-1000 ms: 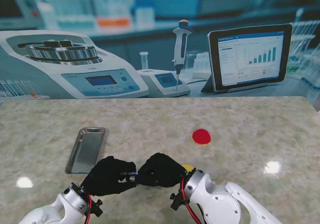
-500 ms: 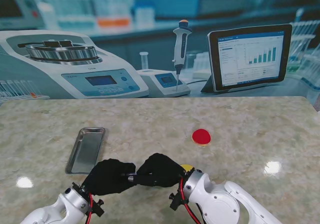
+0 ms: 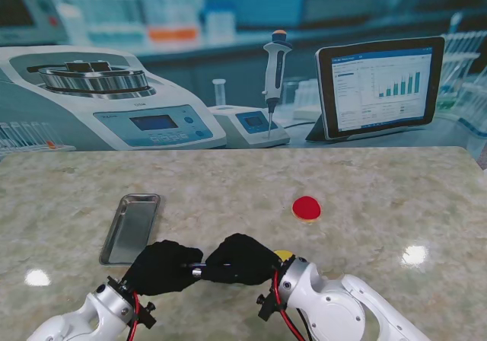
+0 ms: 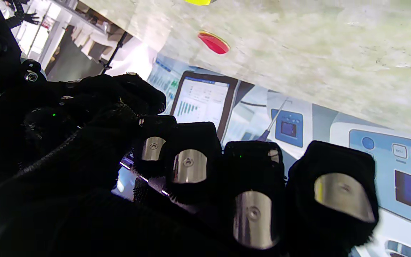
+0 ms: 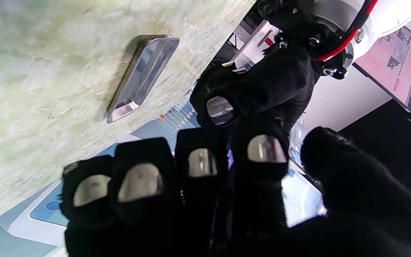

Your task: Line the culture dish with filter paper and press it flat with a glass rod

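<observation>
Near the front edge of the worktop (image 3: 365, 181), seen from the stand, two black-gloved hands meet fingertip to fingertip. Taking the metal tray (image 3: 132, 227) as the landmark: it lies empty on the marble, and the left robot hand (image 3: 162, 267) sits just nearer to me than its near end, fingers curled closed. Between that hand and the right robot hand (image 3: 240, 258), a short stretch of a thin shiny rod (image 3: 195, 269) shows; both hands seem closed on it, though the glove fabric hides most of the grip. In the left wrist view the fingers (image 4: 189, 160) are bent tight together, with a glint of the thin rod under them. The right wrist view likewise shows its fingers (image 5: 139, 182) curled, facing the other hand. Right of the tray, beside the right wrist, a small yellow thing (image 3: 284, 255) peeks out, mostly hidden. Farther right of the tray, well apart from both hands, lies a red disc (image 3: 307, 207).
</observation>
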Action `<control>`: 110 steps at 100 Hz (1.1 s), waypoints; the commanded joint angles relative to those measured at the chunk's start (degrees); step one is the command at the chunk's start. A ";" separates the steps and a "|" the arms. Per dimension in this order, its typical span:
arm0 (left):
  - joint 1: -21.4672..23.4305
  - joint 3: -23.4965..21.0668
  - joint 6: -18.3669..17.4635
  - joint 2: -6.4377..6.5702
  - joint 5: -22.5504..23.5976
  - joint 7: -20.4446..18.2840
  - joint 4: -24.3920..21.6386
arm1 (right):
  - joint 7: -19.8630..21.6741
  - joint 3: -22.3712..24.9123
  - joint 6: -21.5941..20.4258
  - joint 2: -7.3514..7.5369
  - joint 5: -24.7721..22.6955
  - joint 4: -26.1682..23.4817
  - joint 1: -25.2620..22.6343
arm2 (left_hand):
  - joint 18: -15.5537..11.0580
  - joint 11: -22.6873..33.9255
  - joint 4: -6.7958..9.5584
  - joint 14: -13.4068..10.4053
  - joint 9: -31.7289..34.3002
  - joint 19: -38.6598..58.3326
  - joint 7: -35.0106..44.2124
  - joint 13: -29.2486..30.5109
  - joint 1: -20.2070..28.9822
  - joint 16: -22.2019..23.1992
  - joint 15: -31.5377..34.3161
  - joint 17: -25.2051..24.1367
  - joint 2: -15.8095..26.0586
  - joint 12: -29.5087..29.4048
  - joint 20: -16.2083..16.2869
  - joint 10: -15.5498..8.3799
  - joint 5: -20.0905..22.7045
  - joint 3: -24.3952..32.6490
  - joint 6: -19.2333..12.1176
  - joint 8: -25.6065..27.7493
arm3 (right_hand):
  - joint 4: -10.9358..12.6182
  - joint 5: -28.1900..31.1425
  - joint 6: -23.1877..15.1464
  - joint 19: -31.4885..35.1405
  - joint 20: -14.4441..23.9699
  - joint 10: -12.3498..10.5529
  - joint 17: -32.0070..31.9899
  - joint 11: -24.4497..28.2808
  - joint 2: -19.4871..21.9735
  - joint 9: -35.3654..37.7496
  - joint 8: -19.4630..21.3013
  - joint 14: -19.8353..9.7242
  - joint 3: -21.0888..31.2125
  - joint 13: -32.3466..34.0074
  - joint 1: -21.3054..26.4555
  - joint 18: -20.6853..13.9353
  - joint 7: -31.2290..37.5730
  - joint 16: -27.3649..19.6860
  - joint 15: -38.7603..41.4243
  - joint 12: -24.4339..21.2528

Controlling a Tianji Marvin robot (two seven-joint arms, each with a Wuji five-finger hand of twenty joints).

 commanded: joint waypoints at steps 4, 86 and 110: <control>0.23 -0.02 0.08 0.09 -0.10 -0.43 -0.31 | 0.47 -0.10 -0.20 0.03 0.17 -0.20 -0.23 | 2.19 4.09 0.47 -0.47 2.58 12.63 3.63 3.61 -0.25 0.90 6.73 2.97 2.40 -0.03 -0.06 -0.81 1.77 -0.84 3.25 2.81 | -1.53 -2.12 0.41 3.47 2.31 0.48 -1.39 -1.21 1.68 -2.25 -0.81 2.15 -1.80 -1.83 -0.05 -0.78 -1.75 -0.25 -2.27 -1.06; 0.04 -0.94 0.03 0.07 -0.62 -0.93 -0.36 | 5.07 3.43 -1.89 1.54 -2.97 -3.66 -2.22 | 2.31 4.10 1.00 -0.60 2.59 12.30 3.15 3.63 -0.26 1.18 6.64 2.99 1.31 0.56 0.42 -0.61 2.10 0.01 3.47 4.29 | -6.26 -24.46 -12.03 -13.57 6.03 5.69 -32.71 -33.46 -1.35 -36.96 -14.53 8.88 -10.97 -37.17 -0.26 -0.68 -30.04 -12.01 -46.67 -26.77; 0.16 -1.54 -0.07 0.13 -0.47 -1.35 -0.33 | 6.28 8.02 -2.53 1.99 -5.53 -6.88 -6.10 | 2.28 4.10 1.03 -0.64 2.59 12.26 3.08 3.64 -0.30 1.17 6.62 3.00 1.18 0.58 0.41 -0.68 2.13 0.15 3.47 4.48 | -5.60 -34.32 -13.12 -29.65 -4.65 4.07 -39.80 -45.67 -0.03 -41.04 -29.76 7.05 -11.40 -42.54 -1.20 1.43 -40.89 -20.99 -61.02 -38.69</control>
